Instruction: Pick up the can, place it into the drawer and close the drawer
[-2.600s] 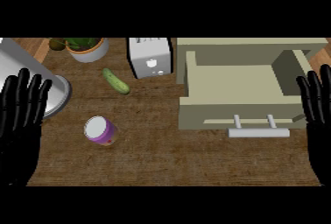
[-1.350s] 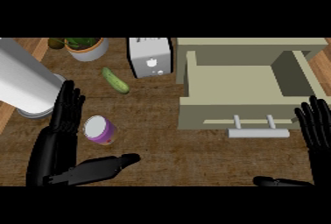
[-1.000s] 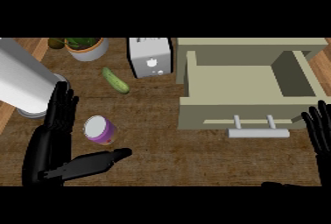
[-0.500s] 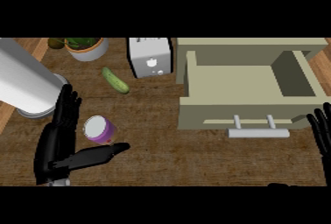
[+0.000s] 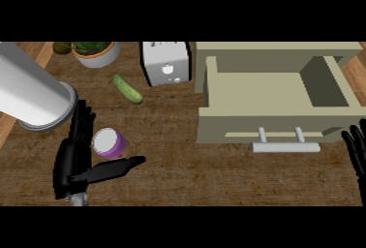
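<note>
Can [image 5: 109,143]: rigid, light, likely slippery; grasp around its side wall.
Left hand [image 5: 75,162]: fingers spread, flanking can.
Right hand [image 5: 355,150]: relaxed, resting.

Even, fairly dim light with soft faint shadows and no glare.

A dark brown wooden counter [image 5: 214,169] is seen from steeply above. Behind it, a toaster [image 5: 166,63] is set at the middle of the far edge; a potted plant [image 5: 94,51] is placed to the toaster's left, and a cucumber [image 5: 127,89] is laid just beside the toaster, nearer.
</note>
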Tool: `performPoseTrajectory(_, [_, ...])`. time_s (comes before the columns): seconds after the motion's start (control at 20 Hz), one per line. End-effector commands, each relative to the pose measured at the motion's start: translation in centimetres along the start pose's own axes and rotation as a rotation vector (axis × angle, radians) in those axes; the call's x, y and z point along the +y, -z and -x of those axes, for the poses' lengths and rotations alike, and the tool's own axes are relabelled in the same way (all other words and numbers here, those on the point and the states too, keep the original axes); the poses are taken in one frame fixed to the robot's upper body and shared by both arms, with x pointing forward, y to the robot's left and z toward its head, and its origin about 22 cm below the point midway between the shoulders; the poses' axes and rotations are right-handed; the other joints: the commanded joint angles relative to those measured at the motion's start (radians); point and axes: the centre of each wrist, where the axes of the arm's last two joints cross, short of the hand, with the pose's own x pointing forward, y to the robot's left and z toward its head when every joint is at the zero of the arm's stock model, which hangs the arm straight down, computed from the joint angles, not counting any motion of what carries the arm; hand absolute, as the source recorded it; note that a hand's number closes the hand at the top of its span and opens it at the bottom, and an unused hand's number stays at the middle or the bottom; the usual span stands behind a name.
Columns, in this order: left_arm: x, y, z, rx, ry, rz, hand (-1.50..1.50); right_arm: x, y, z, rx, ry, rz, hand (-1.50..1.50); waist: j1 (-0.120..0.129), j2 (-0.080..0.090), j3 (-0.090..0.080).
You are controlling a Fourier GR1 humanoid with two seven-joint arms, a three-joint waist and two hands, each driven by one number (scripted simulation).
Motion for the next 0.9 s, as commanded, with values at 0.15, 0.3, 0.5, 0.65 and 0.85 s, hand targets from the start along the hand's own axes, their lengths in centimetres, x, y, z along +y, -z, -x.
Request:
performPoseTrajectory(0.15, [1.5,0.3,1.9,0.034,-0.001,-0.036,-1.5,-1.2,0.7,3.2,0.025,-0.004,0.003,-1.5,0.003,0.0,0.0])
performPoseTrajectory(0.3, [1.0,0.0,4.7,0.023,0.015,-0.058,-1.5,-0.2,1.9,1.9,0.007,0.0,-0.003,-1.5,0.003,0.001,0.0])
performPoseTrajectory(0.5, [2.9,0.6,7.1,0.022,0.023,-0.065,-1.5,1.0,0.0,0.8,-0.006,-0.021,0.01,-1.5,0.0,0.0,0.0])
performPoseTrajectory(0.65, [4.2,2.2,7.2,0.045,0.032,-0.061,-1.5,0.1,1.2,0.4,-0.007,-0.018,0.017,-1.5,0.0,0.001,0.0])
performPoseTrajectory(0.85, [4.4,-1.0,9.0,0.063,0.026,-0.038,-1.5,-0.1,-1.6,1.3,0.006,-0.004,0.008,-1.5,-0.001,-0.001,0.0])
